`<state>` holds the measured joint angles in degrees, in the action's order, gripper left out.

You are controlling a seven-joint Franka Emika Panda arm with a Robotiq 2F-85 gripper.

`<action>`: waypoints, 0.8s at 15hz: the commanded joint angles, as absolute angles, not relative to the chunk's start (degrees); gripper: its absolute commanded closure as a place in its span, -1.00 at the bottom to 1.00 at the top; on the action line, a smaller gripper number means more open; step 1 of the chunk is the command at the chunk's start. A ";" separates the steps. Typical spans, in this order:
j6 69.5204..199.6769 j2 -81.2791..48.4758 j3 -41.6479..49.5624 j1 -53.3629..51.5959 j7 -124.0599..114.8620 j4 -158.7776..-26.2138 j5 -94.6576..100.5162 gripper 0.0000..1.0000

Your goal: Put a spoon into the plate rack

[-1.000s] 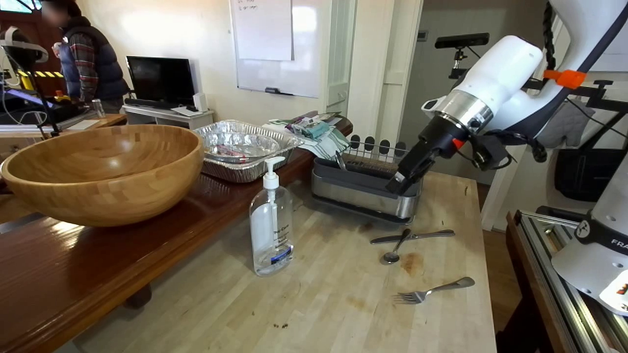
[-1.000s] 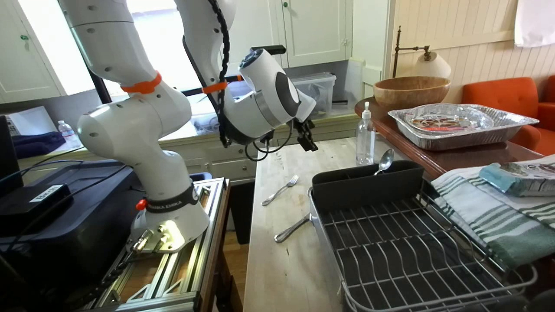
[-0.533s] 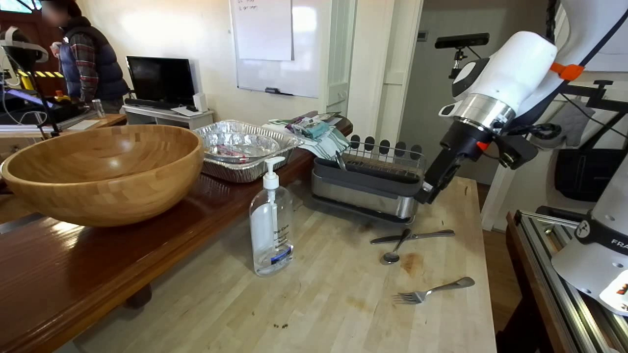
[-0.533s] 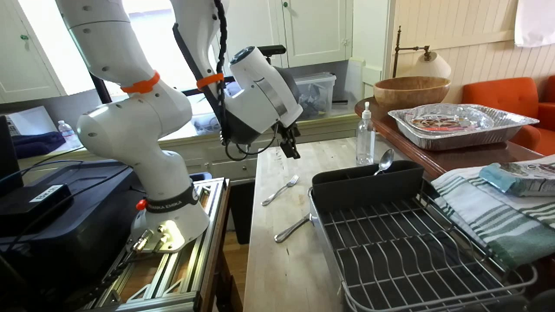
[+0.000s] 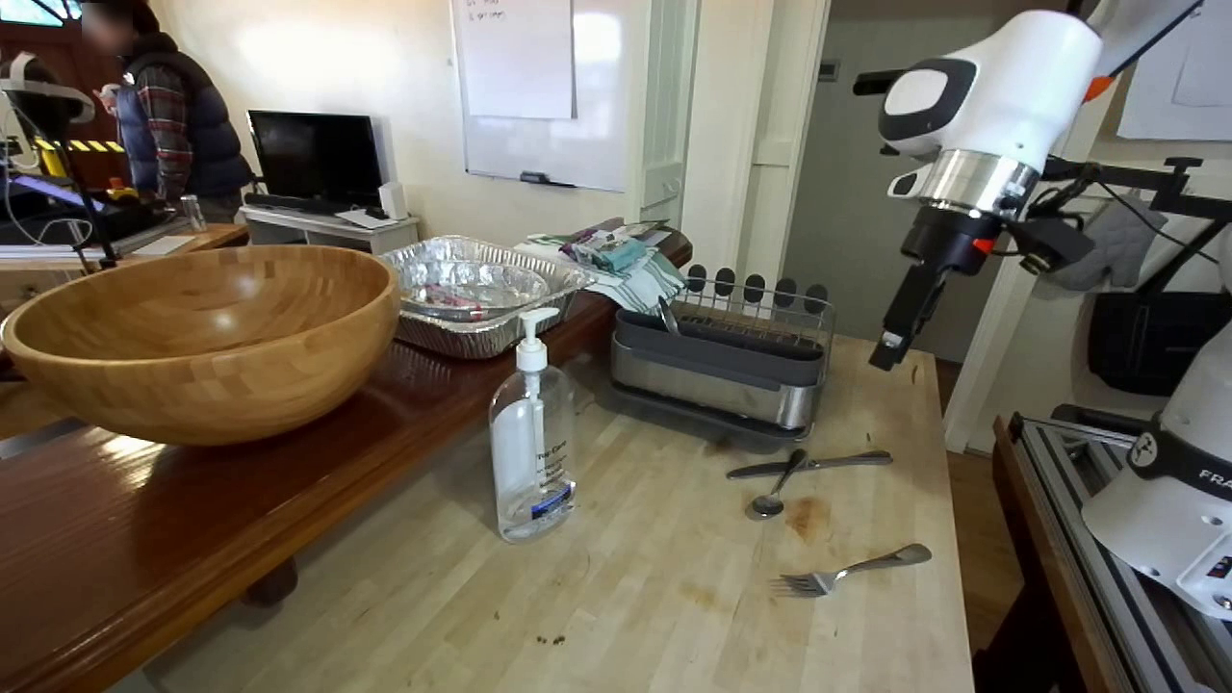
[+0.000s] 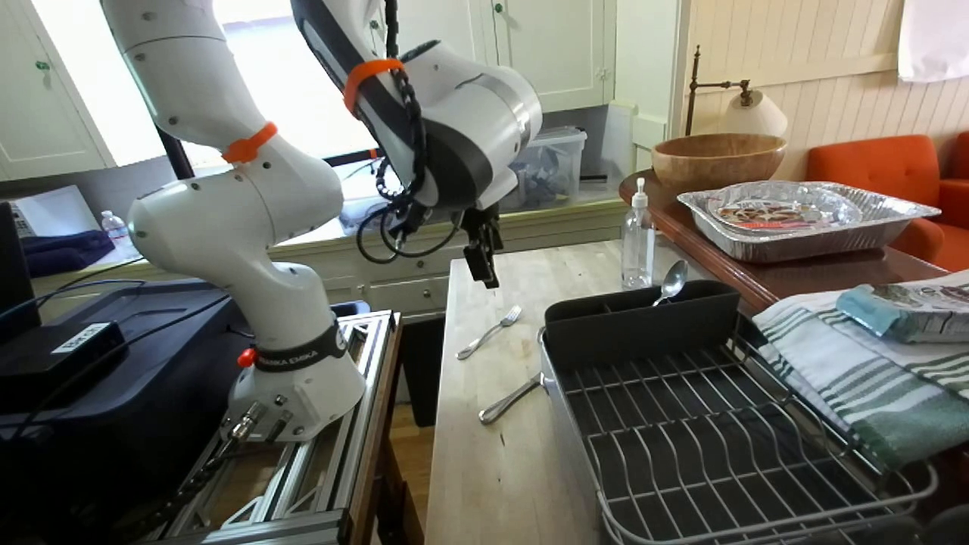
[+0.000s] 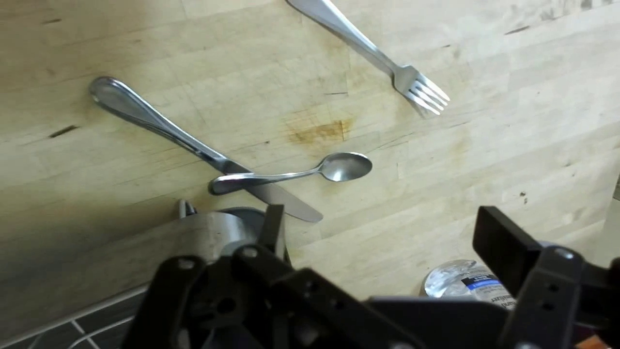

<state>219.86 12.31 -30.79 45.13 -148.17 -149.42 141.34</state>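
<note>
Leaning in plate rack (image 6: 696,439): spoon (image 6: 673,281) | in both exterior views only | tool (image 7: 381,218): spread wide

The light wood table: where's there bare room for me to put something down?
In an exterior view, the table has bare wood between the hand sanitizer bottle and the fork, with just a faint stain there. More lies between the bottle and the teaspoon. It's crowded near the dish rack, where that teaspoon crosses the table knife.
</note>
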 commanded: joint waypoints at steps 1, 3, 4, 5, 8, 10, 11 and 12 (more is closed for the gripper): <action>232.24 24.97 -44.73 55.48 -157.76 -145.73 143.74 -1.00; 238.57 25.92 -52.25 62.49 -158.77 -139.79 143.75 -1.00; 242.17 27.34 -56.46 66.81 -158.86 -136.68 143.67 -1.00; 244.31 27.21 -58.46 71.04 -156.12 -134.62 144.55 -1.00; 242.49 26.13 -58.00 68.64 -156.39 -134.22 144.37 -1.00; 242.69 26.95 -59.96 71.36 -156.04 -132.61 144.11 -1.00; 242.71 26.97 -60.09 71.63 -155.98 -132.52 144.08 -1.00; 242.72 26.99 -60.09 71.79 -155.92 -132.53 144.07 -1.00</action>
